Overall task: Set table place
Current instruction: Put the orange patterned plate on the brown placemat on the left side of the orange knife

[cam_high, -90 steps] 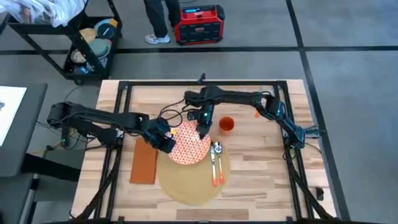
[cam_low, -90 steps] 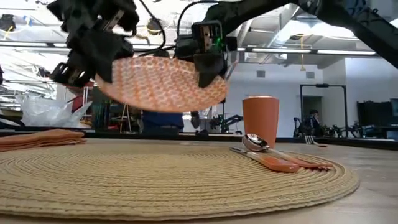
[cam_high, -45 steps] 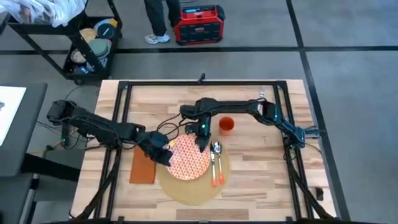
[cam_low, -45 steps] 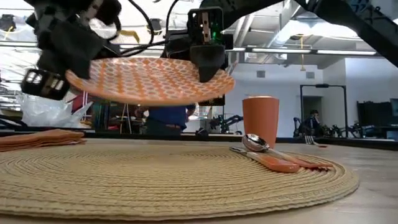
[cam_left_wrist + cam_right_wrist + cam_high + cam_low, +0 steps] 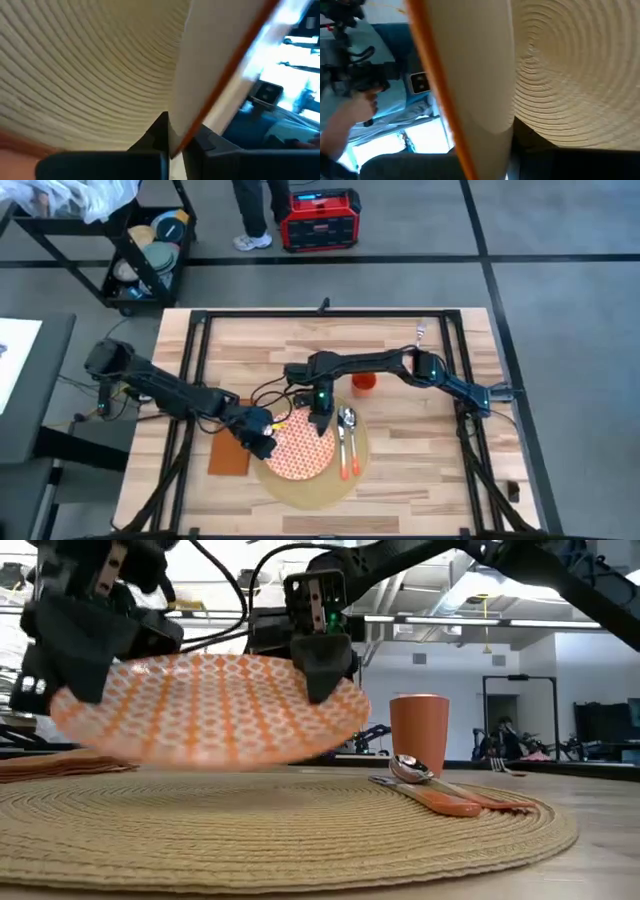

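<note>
An orange-and-white patterned plate (image 5: 300,450) hangs just above the round tan placemat (image 5: 305,492), which lies flat on the wooden table (image 5: 420,470). In the low view the plate (image 5: 210,720) tilts, its near edge lower. My left gripper (image 5: 264,442) is shut on the plate's left rim. My right gripper (image 5: 320,420) is shut on its far rim. An orange-handled spoon and knife (image 5: 347,442) lie on the placemat's right part. An orange cup (image 5: 363,382) stands beyond them. My left gripper pinches the plate's left rim (image 5: 176,142) between its two fingers, one above and one below. It comes from the table's left, roughly level. The plate is clear of the placemat (image 5: 90,75). My right gripper pinches the plate's far rim (image 5: 487,132) between its two fingers, slanting down from the far side. The plate hangs tilted over the placemat (image 5: 565,75).
A rust-orange napkin (image 5: 229,457) lies on the table left of the placemat. Black frame rails (image 5: 320,315) run along the table's edges. Beyond the far edge stand a cart (image 5: 150,250), a red box (image 5: 320,218) and a person's legs (image 5: 255,215).
Both grippers have carried the plate toward the table's near edge and down, from the placemat's far rim to over its middle. The plate, still tipped with its near edge lower, now hangs closer to the placemat.
</note>
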### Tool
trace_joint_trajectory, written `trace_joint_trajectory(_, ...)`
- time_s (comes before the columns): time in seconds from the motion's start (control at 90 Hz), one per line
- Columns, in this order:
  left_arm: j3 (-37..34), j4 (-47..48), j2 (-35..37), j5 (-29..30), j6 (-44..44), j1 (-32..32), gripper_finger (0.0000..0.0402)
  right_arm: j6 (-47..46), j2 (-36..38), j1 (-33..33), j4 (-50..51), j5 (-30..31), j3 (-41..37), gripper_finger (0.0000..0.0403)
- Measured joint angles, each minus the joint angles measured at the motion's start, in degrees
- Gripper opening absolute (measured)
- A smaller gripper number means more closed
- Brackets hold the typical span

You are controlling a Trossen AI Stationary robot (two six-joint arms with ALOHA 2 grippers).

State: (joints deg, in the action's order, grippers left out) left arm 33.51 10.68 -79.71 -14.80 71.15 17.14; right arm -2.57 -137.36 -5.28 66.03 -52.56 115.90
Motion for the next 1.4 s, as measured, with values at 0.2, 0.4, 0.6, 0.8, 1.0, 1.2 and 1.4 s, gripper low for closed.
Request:
trace_joint_trajectory(0.2,0.01,-2.05,-2.76,-0.46,-0.23,0.16,0.0002,2.23,-0.02,0.21,1.37,1.97,0.0,0.0)
trace_joint_trajectory(0.4,-0.04,-1.61,-2.51,-0.41,1.81,0.16,0.0014,4.77,-0.02,0.21,0.89,5.56,0.04,0.001)
trace_joint_trajectory(0.6,-0.28,0.06,-2.67,-1.54,1.0,0.07,0.007,6.93,0.29,0.09,0.09,5.9,0.33,0.0078)
trace_joint_trajectory(0.8,-0.45,1.33,-2.61,-1.48,-1.33,-0.79,0.0125,6.22,0.37,-0.02,-0.18,11.22,0.35,0.0161)
trace_joint_trajectory(1.0,-0.34,2.03,-2.51,-2.14,-1.96,-1.46,0.0158,4.57,0.35,-0.02,-0.55,17.89,0.28,0.0206)
trace_joint_trajectory(1.2,-0.13,4.63,-2.37,-2.39,-3.87,-2.54,0.017,2.19,0.26,-0.04,-2.49,18.28,0.2,0.0209)
trace_joint_trajectory(1.4,3.33,16.21,-0.03,3.18,-7.24,-3.27,0.0171,0.17,0.22,0.04,-2.98,18.4,0.17,0.0208)
